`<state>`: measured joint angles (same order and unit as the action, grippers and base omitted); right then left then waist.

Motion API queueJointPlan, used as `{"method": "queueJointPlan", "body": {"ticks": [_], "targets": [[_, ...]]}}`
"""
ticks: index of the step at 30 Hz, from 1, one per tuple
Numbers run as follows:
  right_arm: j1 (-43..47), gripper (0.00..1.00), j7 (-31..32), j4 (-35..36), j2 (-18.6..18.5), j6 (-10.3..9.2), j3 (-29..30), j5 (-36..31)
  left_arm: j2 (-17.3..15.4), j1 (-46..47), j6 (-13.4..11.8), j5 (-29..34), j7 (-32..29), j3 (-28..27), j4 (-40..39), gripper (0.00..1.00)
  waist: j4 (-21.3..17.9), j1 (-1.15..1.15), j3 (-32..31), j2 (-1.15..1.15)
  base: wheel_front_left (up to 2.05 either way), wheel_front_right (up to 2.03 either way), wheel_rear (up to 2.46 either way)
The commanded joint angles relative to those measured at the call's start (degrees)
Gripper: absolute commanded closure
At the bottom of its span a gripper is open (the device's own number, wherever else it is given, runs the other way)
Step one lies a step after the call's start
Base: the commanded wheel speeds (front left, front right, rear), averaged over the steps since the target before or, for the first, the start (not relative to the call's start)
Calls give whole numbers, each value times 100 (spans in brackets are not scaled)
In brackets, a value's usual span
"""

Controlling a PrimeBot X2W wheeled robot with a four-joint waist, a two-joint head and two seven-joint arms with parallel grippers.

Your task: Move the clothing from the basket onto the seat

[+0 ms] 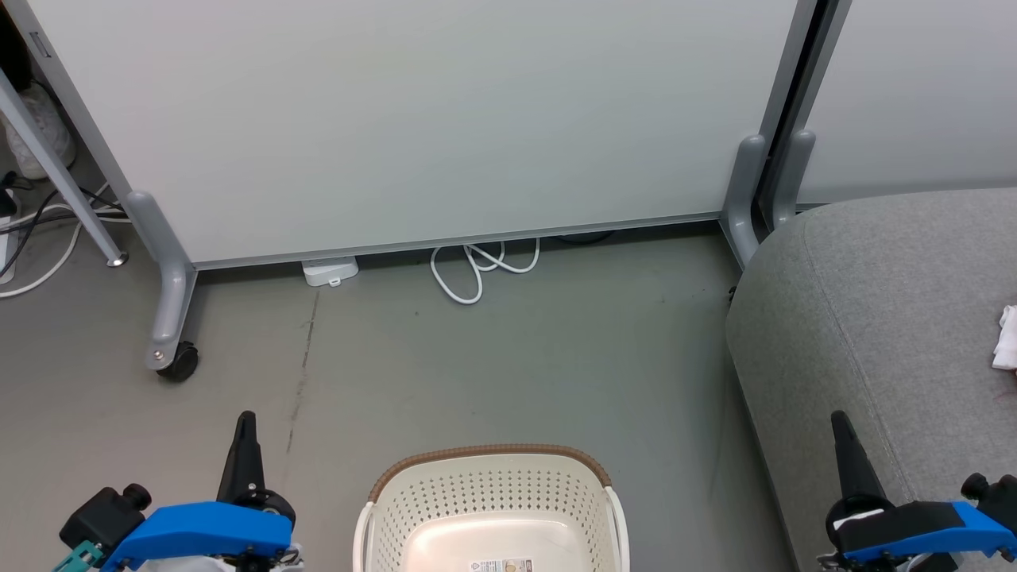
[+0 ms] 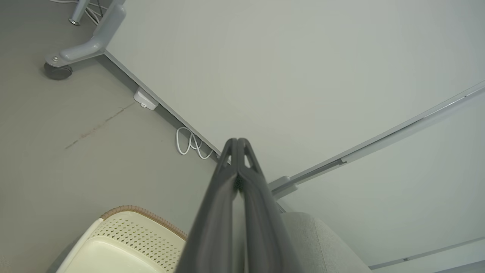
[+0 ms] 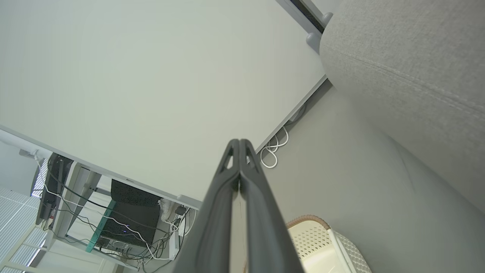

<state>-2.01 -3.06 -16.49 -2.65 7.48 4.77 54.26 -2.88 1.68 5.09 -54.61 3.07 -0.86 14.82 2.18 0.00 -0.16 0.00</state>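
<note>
Counted one basket [image 1: 493, 492] at the near middle, with one sticker [image 1: 500, 566] on its base. Counted one seat [image 1: 874, 318] on the right, bearing one piece of white cloth [image 1: 1007, 338] at the right edge. Found two grippers: left gripper [image 1: 246, 421], right gripper [image 1: 838, 421]. Farther off, tallied two pale partition panels, one large panel [image 1: 437, 119] and one far-right panel [image 1: 914, 95], one coiled white cable [image 1: 481, 270], one small white box [image 1: 330, 272], one caster wheel [image 1: 179, 363].

Open floor [image 1: 493, 365] lies ahead of you between basket [image 1: 493, 451] and partition [image 1: 437, 119]; the seat [image 1: 890, 318] walls your right, a wheeled partition foot [image 1: 168, 318] your left, and a looped cable [image 1: 479, 268] lies at the panel's base.
</note>
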Motion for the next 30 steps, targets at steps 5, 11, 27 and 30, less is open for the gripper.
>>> {"method": "queueJointPlan", "body": {"ticks": [5,11,27,30], "targets": [[-190,100,118,100,-26,2,36,471,-2,196,53,-445,-116,-82,-76,100,-16,0,3,0,0,0,0],[-216,100,219,119,-27,2,53,850,-2,234,73,-824,-211,-143,-79,100,-34,0,5,0,0,0,0],[-294,100,440,163,-30,2,90,1713,-2,313,126,-1689,-438,-272,-85,100,-78,0,12,0,0,0,0],[-303,100,479,173,-30,2,98,1878,-1,327,139,-1844,-477,-299,-85,100,-87,0,14,0,0,0,0]]}}
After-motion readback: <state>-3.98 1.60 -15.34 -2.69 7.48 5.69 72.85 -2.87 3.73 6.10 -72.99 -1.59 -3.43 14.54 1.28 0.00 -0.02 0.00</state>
